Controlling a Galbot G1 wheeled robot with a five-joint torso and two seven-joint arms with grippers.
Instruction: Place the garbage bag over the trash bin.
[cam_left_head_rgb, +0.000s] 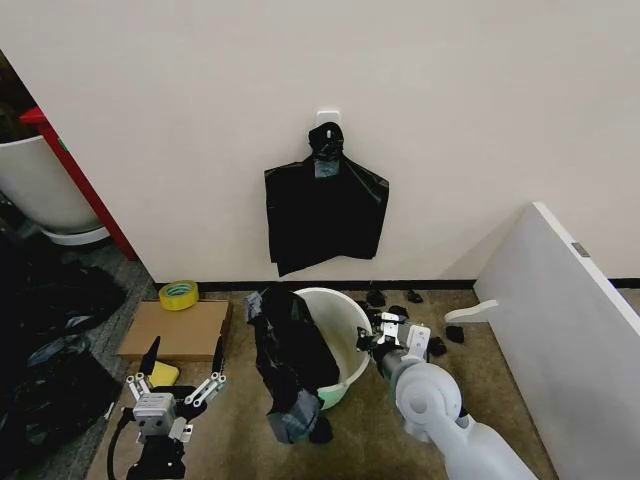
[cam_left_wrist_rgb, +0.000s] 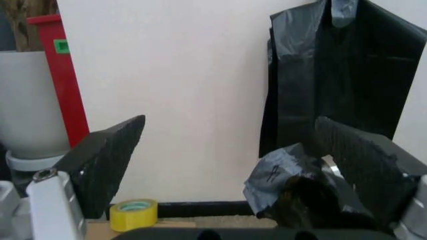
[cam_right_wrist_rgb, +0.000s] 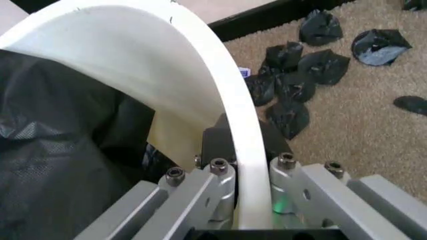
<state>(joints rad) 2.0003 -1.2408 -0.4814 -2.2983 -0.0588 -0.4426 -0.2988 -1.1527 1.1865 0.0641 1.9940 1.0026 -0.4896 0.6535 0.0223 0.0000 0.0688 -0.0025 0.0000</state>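
Note:
The cream-white trash bin (cam_left_head_rgb: 340, 330) stands on the carpet below the wall. The glossy black garbage bag (cam_left_head_rgb: 290, 360) hangs crumpled over its left rim and down the outside. My right gripper (cam_left_head_rgb: 383, 338) is shut on the bin's right rim; in the right wrist view its fingers (cam_right_wrist_rgb: 217, 147) straddle the white rim (cam_right_wrist_rgb: 220, 90), with the bag (cam_right_wrist_rgb: 67, 150) dark inside the bin. To the left of the bin, a little apart from the bag, my left gripper (cam_left_head_rgb: 182, 380) is open. In the left wrist view the bag (cam_left_wrist_rgb: 300, 192) lies beyond its spread fingers (cam_left_wrist_rgb: 110, 160).
A flat black bag bundle (cam_left_head_rgb: 325, 205) hangs from a wall hook above the bin. Yellow tape (cam_left_head_rgb: 179, 294) and cardboard (cam_left_head_rgb: 175, 328) lie left. Small black lumps (cam_left_head_rgb: 400, 300) are scattered behind the bin. A white board (cam_left_head_rgb: 560, 310) leans at right. A large white pot (cam_left_head_rgb: 40, 190) and black plastic heaps (cam_left_head_rgb: 50, 340) stand far left.

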